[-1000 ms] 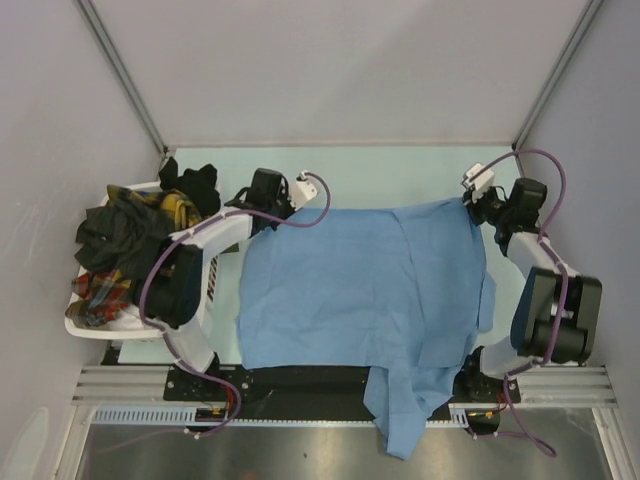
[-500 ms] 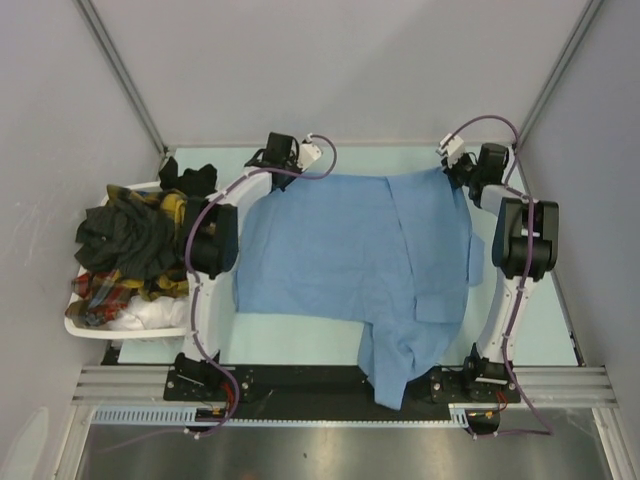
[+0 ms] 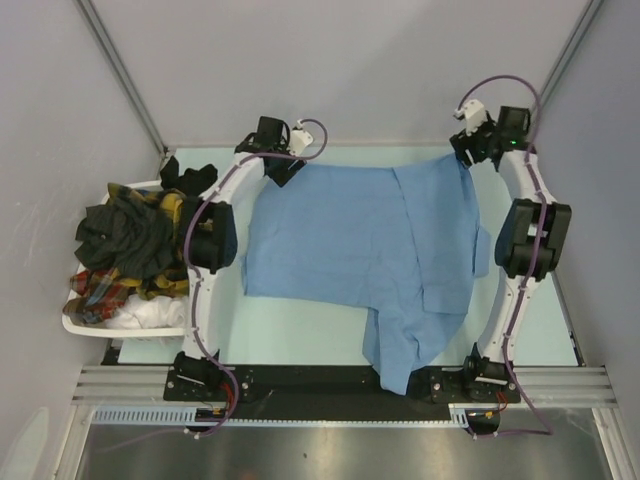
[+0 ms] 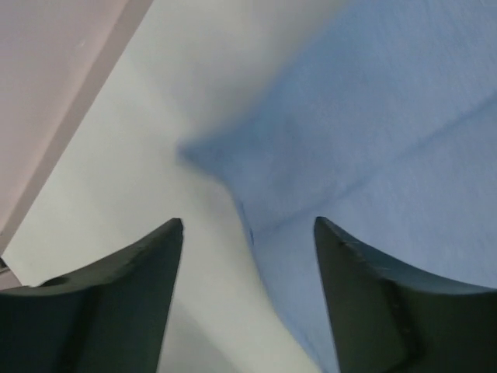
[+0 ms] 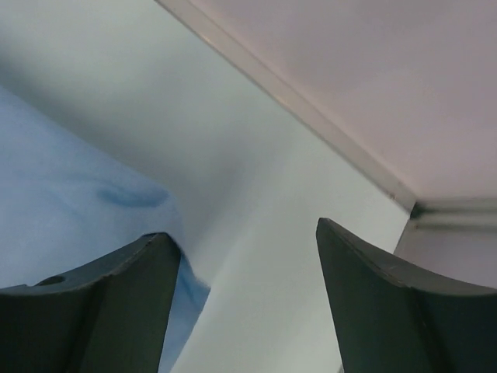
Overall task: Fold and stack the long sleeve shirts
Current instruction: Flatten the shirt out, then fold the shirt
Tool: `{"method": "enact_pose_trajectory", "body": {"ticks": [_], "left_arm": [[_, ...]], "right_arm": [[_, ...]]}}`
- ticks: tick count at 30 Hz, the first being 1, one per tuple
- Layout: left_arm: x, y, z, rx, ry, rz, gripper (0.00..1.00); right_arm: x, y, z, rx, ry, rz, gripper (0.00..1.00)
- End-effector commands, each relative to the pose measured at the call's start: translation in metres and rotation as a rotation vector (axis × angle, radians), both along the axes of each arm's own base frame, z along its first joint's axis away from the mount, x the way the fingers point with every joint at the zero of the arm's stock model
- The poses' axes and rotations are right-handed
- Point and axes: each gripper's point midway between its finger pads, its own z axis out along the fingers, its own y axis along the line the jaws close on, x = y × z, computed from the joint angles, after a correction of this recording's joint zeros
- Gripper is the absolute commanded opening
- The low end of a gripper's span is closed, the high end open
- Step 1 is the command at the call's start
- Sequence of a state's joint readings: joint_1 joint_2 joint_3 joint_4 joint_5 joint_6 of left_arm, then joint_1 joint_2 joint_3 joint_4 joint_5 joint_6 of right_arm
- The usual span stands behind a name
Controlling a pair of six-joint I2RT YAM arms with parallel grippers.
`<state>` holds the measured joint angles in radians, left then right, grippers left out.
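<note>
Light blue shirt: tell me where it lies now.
In the top view the light blue shirt lies spread mid-table between the left gripper and right gripper, right of the white basket, one part reaching the near edge.

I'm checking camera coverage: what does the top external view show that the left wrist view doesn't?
Only the top external view shows the whole light blue shirt spread out, one sleeve over the near edge, the right gripper at its far right corner, and the white basket heaped with dark and plaid shirts. Only the left wrist view shows the left gripper close up, jaws apart, and a seam near the shirt's corner. Both show blue cloth on the pale table.
</note>
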<state>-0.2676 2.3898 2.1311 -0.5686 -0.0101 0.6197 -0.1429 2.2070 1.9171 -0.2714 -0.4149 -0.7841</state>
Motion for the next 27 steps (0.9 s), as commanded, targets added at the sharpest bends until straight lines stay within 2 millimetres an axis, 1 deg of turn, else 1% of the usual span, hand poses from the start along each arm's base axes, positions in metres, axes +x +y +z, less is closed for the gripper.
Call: {"method": "enact_pose_trajectory", "body": {"ticks": [1, 2, 3, 4, 5, 6, 7, 8, 9, 10, 11, 12, 13, 14, 15, 16, 17, 18, 19, 20, 21, 22, 23, 27], "left_arm": [[-0.035, -0.017, 0.091, -0.144, -0.05, -0.093, 0.82], [-0.044, -0.019, 0.085, -0.157, -0.013, -0.099, 0.84], [-0.049, -0.018, 0.085, -0.162, 0.001, -0.092, 0.87], [-0.053, -0.016, 0.081, -0.168, 0.023, -0.083, 0.87], [-0.062, -0.018, 0.073, -0.193, 0.07, -0.08, 0.87], [-0.066, -0.018, 0.071, -0.209, 0.088, -0.077, 0.87], [-0.069, -0.016, 0.072, -0.221, 0.095, -0.067, 0.87], [-0.077, -0.015, 0.064, -0.233, 0.127, -0.055, 0.87], [-0.082, -0.017, 0.062, -0.247, 0.144, -0.065, 0.86], [-0.086, -0.016, 0.064, -0.251, 0.149, -0.063, 0.86], [-0.094, -0.015, 0.058, -0.258, 0.182, -0.044, 0.85], [-0.1, -0.017, 0.057, -0.279, 0.207, -0.049, 0.85], [-0.106, -0.018, 0.057, -0.297, 0.229, -0.052, 0.85], [-0.119, -0.018, 0.051, -0.303, 0.275, -0.053, 0.85], [-0.127, -0.022, 0.049, -0.326, 0.301, -0.07, 0.84], [-0.134, -0.023, 0.045, -0.331, 0.324, -0.081, 0.84], [-0.143, -0.021, 0.037, -0.326, 0.351, -0.083, 0.84], [-0.146, -0.02, 0.034, -0.324, 0.361, -0.079, 0.84], [-0.149, -0.018, 0.031, -0.322, 0.372, -0.073, 0.83], [-0.155, -0.016, 0.024, -0.327, 0.4, -0.062, 0.83], [-0.158, -0.013, 0.021, -0.34, 0.416, -0.05, 0.83], [-0.164, -0.016, 0.018, -0.369, 0.445, -0.057, 0.83], [-0.171, -0.013, 0.012, -0.373, 0.477, -0.051, 0.82], [-0.178, -0.005, 0.003, -0.383, 0.515, -0.025, 0.82]], "right_arm": [[-0.082, -0.01, 0.064, 0.167, 0.176, -0.056, 0.82], [-0.104, -0.004, 0.043, 0.2, 0.288, -0.061, 0.84], [-0.114, -0.002, 0.036, 0.227, 0.331, -0.074, 0.85], [-0.123, 0.003, 0.028, 0.256, 0.375, -0.076, 0.85], [-0.133, 0.004, 0.019, 0.272, 0.42, -0.094, 0.85], [-0.142, 0.003, 0.003, 0.287, 0.468, -0.125, 0.84], [-0.147, -0.003, -0.005, 0.304, 0.497, -0.167, 0.82], [-0.152, -0.006, -0.012, 0.319, 0.52, -0.186, 0.78], [-0.16, -0.01, -0.021, 0.342, 0.552, -0.21, 0.7], [-0.163, -0.025, -0.024, 0.409, 0.561, -0.287, 0.68], [-0.168, -0.032, -0.027, 0.447, 0.576, -0.325, 0.68], [-0.179, -0.038, -0.037, 0.49, 0.611, -0.369, 0.65], [-0.188, -0.055, -0.041, 0.54, 0.617, -0.42, 0.63], [-0.198, -0.058, -0.046, 0.574, 0.638, -0.449, 0.62], [-0.207, -0.064, -0.049, 0.597, 0.645, -0.473, 0.58], [-0.223, -0.059, -0.064, 0.643, 0.697, -0.481, 0.56], [-0.233, -0.068, -0.069, 0.687, 0.715, -0.521, 0.55], [-0.239, -0.069, -0.075, 0.722, 0.73, -0.534, 0.53], [-0.246, -0.063, -0.083, 0.778, 0.75, -0.526, 0.51], [-0.249, -0.069, -0.087, 0.81, 0.752, -0.549, 0.49], [-0.251, -0.068, -0.091, 0.823, 0.758, -0.547, 0.49], [-0.253, -0.066, -0.096, 0.851, 0.77, -0.537, 0.49], [-0.254, -0.066, -0.1, 0.865, 0.776, -0.541, 0.48], [-0.254, -0.059, -0.112, 0.931, 0.789, -0.508, 0.49]]}}
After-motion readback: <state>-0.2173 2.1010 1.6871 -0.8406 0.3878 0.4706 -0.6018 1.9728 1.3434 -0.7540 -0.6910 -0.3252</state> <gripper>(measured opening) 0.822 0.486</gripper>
